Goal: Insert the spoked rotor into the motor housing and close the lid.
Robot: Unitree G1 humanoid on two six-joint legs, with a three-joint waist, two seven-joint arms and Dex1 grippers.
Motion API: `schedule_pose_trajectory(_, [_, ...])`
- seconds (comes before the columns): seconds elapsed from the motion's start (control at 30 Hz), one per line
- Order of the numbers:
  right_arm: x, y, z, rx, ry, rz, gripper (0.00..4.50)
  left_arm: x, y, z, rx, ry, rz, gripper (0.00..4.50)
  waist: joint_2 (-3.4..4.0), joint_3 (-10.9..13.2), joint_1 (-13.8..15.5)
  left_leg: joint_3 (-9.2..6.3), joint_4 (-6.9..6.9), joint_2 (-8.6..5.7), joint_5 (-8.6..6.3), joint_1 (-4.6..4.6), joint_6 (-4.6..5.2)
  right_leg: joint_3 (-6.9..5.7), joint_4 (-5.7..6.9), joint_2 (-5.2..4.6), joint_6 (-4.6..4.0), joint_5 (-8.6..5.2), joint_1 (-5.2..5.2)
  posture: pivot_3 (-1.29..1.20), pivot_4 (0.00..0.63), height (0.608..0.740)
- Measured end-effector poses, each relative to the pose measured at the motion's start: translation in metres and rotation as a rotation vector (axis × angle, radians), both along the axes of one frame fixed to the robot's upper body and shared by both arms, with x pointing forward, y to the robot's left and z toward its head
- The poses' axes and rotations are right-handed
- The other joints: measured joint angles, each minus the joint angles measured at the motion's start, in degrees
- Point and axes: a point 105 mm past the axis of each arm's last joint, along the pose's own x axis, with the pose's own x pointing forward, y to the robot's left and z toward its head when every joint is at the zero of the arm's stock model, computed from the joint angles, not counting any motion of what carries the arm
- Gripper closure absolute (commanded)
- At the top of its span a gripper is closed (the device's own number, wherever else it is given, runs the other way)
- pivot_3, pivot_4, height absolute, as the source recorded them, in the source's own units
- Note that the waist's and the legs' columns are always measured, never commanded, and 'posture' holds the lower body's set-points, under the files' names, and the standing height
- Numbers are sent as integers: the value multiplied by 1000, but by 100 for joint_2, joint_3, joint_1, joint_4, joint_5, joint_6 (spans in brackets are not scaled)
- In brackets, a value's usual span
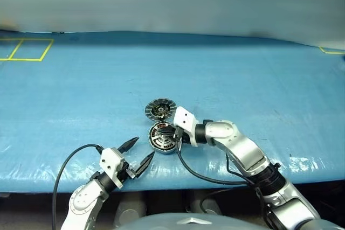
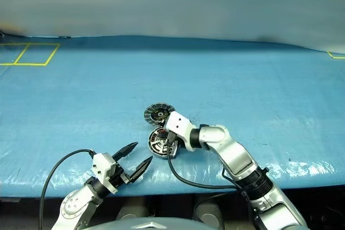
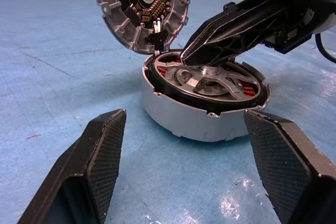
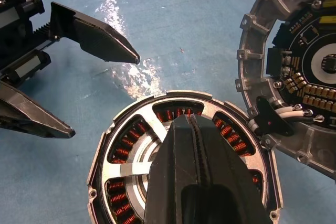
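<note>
The motor housing (image 1: pixel 161 139) stands on the blue table, a round silver cup with copper windings showing. Inside it lies the spoked rotor (image 3: pixel 210 80), its broad silvery spokes level with the housing's rim. Behind the housing the lid (image 1: pixel 160 109) stands swung open, joined at the edge, its segmented rim and black centre facing me. My right gripper (image 4: pixel 186 121) is shut with nothing between its fingers; the tips rest over the rotor near the lid side. Toward the table's front edge, my left gripper (image 1: pixel 143 149) is open, short of the housing and pointing at it.
The blue table cover (image 1: pixel 242 79) stretches wide around the housing. Yellow tape squares (image 1: pixel 27 49) mark the far left corner, and a yellow tape corner (image 1: pixel 331 50) marks the far right. Black cables (image 1: pixel 199 176) hang off both arms at the front edge.
</note>
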Motion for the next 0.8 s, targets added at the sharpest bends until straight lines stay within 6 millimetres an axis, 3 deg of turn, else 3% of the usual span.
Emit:
schedule_pose_trajectory(0.33, [2,1,2,-48,-159,41,4482,-1,0,0,2,-9,1,669,4,-47,1,9,11,34,1,5,-3,1,2,-5,3,0,1,0,150,740])
schedule_pose_trajectory(0.53, [-9,9,16,207,87,16,4482,0,0,1,1,-12,-1,669,2,-40,-6,9,-4,38,0,-24,-3,5,2,4,-10,9,-15,0,150,740])
schedule_pose_trajectory(0.6, [-11,9,15,159,76,44,4482,1,0,2,0,-18,-2,669,4,-39,-3,8,-5,37,-2,-21,-2,0,-4,3,-10,8,-28,0,150,740])
schedule_pose_trajectory(0.67, [-7,3,2,45,28,38,4482,1,0,2,-1,-17,-2,669,5,-38,-3,12,-4,33,-3,-20,-1,1,-6,1,-11,7,-28,0,150,740])
schedule_pose_trajectory(0.8, [-2,8,0,-25,-72,69,4482,3,0,1,-4,-16,0,669,5,-39,-4,15,1,31,-2,0,-3,1,-1,6,-8,7,-13,0,150,740])
